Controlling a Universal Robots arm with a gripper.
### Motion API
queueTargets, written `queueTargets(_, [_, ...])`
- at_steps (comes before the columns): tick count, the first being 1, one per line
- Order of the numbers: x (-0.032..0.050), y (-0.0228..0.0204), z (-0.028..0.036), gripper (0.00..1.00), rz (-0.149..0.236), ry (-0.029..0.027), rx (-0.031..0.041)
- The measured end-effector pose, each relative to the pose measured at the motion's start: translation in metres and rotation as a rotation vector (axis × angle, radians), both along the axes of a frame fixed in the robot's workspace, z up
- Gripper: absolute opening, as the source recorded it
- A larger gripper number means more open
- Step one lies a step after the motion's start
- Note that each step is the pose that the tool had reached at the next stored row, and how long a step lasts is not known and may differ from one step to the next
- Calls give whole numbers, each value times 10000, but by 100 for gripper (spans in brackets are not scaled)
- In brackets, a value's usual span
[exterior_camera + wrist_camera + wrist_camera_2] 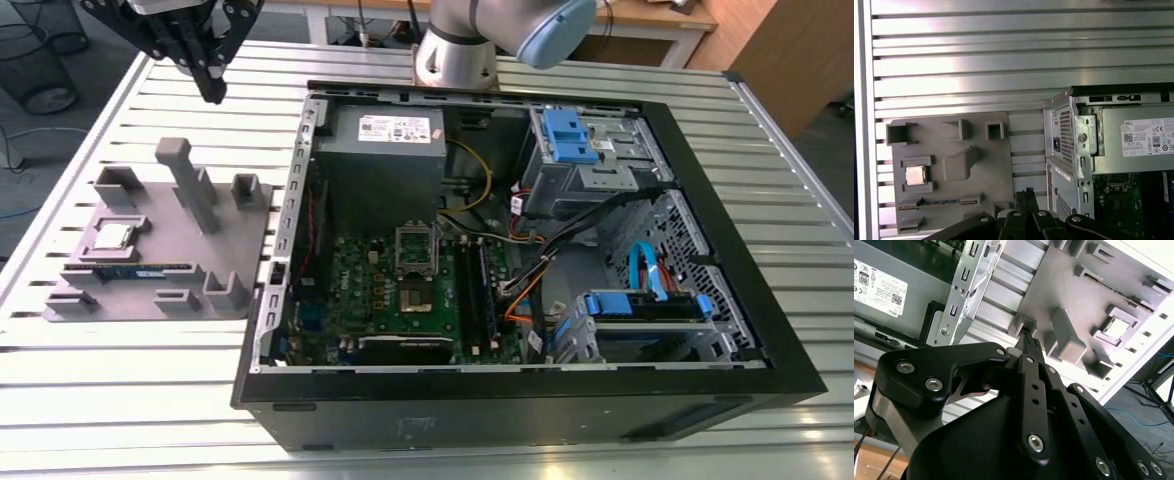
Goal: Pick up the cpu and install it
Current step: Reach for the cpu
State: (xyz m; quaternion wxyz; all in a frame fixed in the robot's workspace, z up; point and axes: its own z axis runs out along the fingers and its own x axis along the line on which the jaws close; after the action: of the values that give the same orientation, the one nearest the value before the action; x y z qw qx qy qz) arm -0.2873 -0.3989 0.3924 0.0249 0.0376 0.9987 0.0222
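The cpu (112,236), a small square chip with a shiny metal top, lies in a pocket of the grey tray (158,238) at the exterior view's left. It also shows in the second wrist view as the cpu (1116,328) and in the first wrist view as the cpu (915,175). My gripper (211,95) hangs high above the table beyond the tray, shut with nothing in it, well apart from the chip. Its black fingertips (1029,340) meet in a point. Inside the open computer case (747,380), the motherboard's socket (416,248) sits uncovered.
A blue-green memory stick (127,269) lies in the tray near the chip, and grey posts (187,180) rise from the tray. A grey power-supply box (387,135), blue drive brackets (567,135) and loose cables (534,270) fill the case. The slatted metal table (134,400) runs underneath.
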Motion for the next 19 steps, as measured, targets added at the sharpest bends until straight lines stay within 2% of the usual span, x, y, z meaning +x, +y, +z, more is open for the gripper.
queueTargets(19, [-235, 0, -2, 11, 0, -39, 0])
